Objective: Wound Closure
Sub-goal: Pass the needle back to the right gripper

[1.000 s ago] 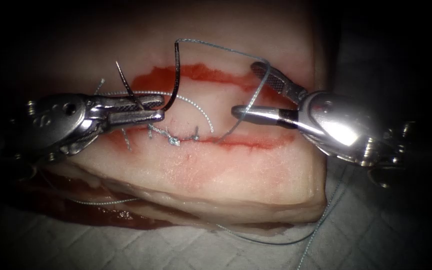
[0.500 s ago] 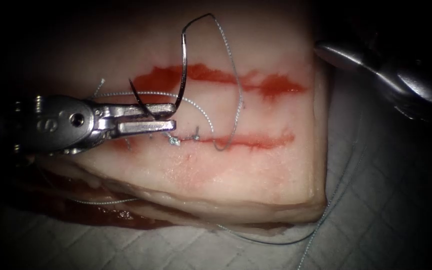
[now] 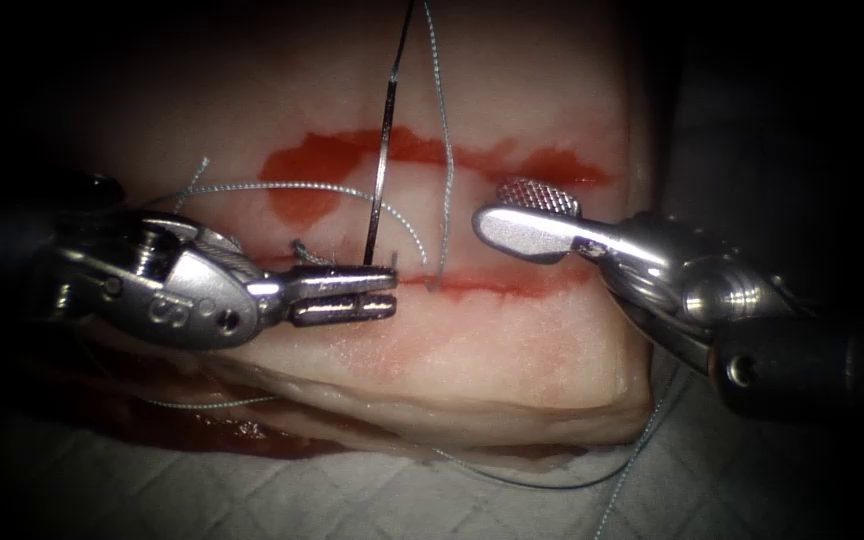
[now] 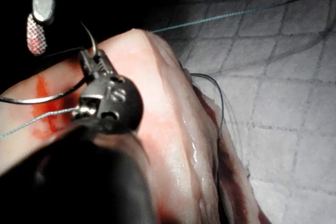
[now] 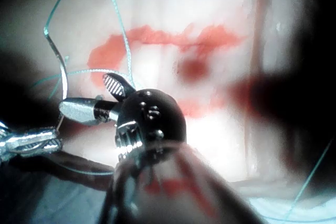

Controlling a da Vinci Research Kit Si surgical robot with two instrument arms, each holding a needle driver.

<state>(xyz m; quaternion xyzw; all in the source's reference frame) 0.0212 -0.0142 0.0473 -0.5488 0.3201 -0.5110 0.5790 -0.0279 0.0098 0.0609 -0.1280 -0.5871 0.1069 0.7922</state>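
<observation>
The left tool (image 3: 377, 295) lies over the cut (image 3: 512, 283), its jaws clenched on the needle (image 3: 382, 170) near one end of the curve. From that grip the needle stands up and away from the cut, free of the tissue (image 3: 512, 370), and crosses the band of red fluid (image 3: 352, 155) beyond the cut. The thread (image 3: 444, 140) runs beside the needle (just to its right in the endoscope view) and drops to the cut, where it enters the tissue. A paler loop of thread arcs over the tissue just beyond the cut, above the left tool.

The right tool (image 3: 517, 210) hovers to the right of the thread, just beyond the cut, its jaws parted and grasping nothing; the ridged face of the far jaw shows.

In the left wrist view the left tool (image 4: 92, 59) grips the needle (image 4: 37, 98) over the tissue (image 4: 163, 93), with the right tool (image 4: 35, 22) beyond it. In the right wrist view the right tool (image 5: 89, 98) is spread, with the left tool (image 5: 31, 142) nearby.
</observation>
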